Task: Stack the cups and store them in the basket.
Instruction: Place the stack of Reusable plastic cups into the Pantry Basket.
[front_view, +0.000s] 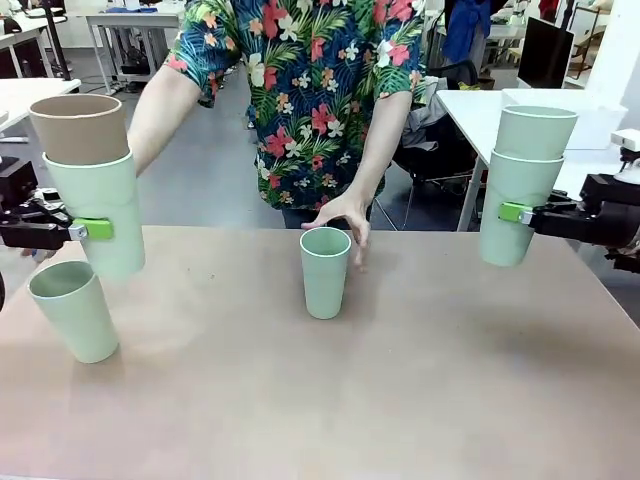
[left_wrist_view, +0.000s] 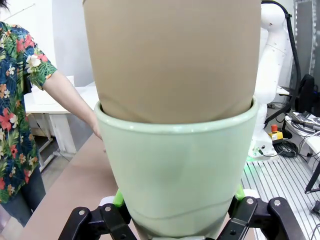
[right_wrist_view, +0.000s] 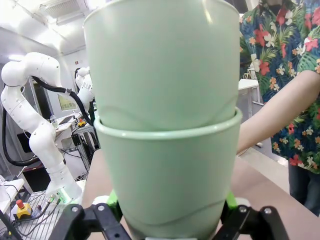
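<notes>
Hanging over the table's (front_view: 450, 380) left edge, the left gripper (front_view: 97, 229) is closed on a green cup (front_view: 100, 200), which is held clear of the surface with the tan cup (front_view: 78, 128) nested in it. At the right edge, the right gripper (front_view: 512, 213) is clamped on a stack (front_view: 520, 185) (two green cups, also lifted). A middle cup (front_view: 325, 272) is set upright mid-table, a person's hand (front_view: 342, 214) just behind it. A loose cup (front_view: 74, 309) is stood near the left edge.

Smooth, matt walls with a faint sheen on the mint cups (front_view: 325, 270) and tan cup (front_view: 80, 128). Tabletop (front_view: 450, 380): flat, matt, faintly mottled. Shirt (front_view: 310, 90): soft printed cloth.
</notes>
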